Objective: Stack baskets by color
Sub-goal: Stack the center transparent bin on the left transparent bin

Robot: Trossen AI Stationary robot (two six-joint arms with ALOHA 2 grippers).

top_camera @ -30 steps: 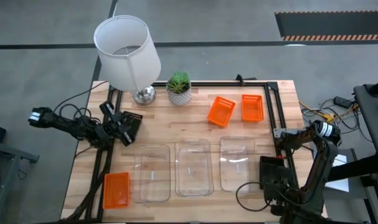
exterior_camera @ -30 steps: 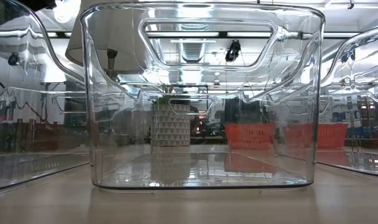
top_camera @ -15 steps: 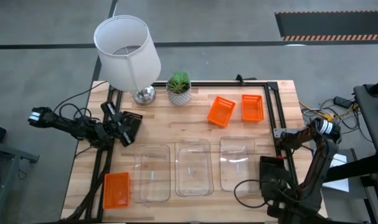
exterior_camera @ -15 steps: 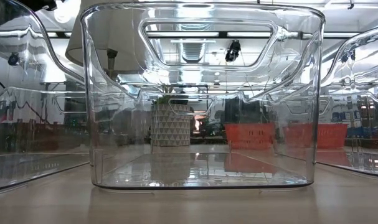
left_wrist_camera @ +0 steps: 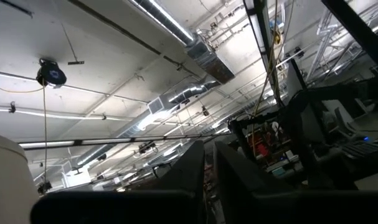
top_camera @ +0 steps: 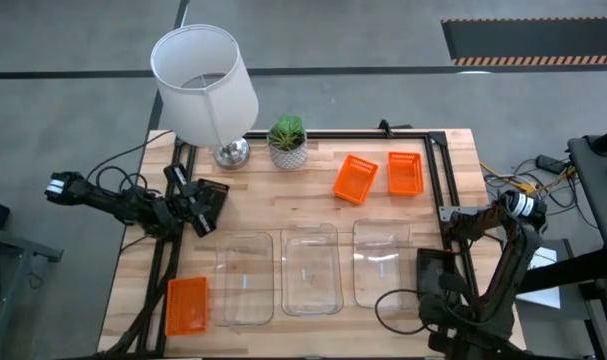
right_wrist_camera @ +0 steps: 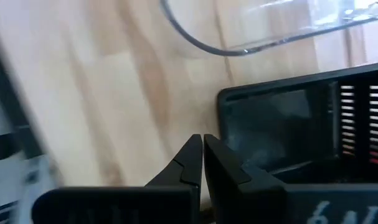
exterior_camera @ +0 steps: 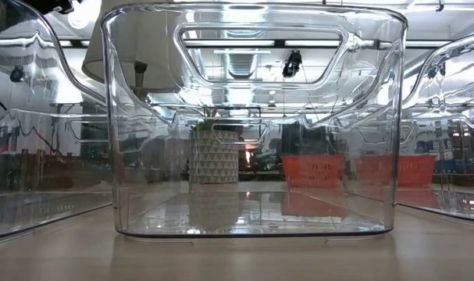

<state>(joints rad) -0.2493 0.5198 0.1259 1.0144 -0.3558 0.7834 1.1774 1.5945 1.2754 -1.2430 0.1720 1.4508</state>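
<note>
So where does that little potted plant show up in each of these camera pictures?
High view: the potted plant stands at the table's far edge, beside the lamp.
Low view: seen through the middle clear basket, it shows centre-left.
Left wrist view: not in it; mostly ceiling.
Right wrist view: not in it; only table and basket edges.
Shared landmark: the two orange baskets, to the plant's right in both views.

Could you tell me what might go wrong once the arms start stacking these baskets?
The three clear baskets lie side by side with narrow gaps, so fingers reaching for one could nudge its neighbour. The lamp and plant pot stand near the two orange baskets at the far edge; a sweeping arm might topple them.
</note>
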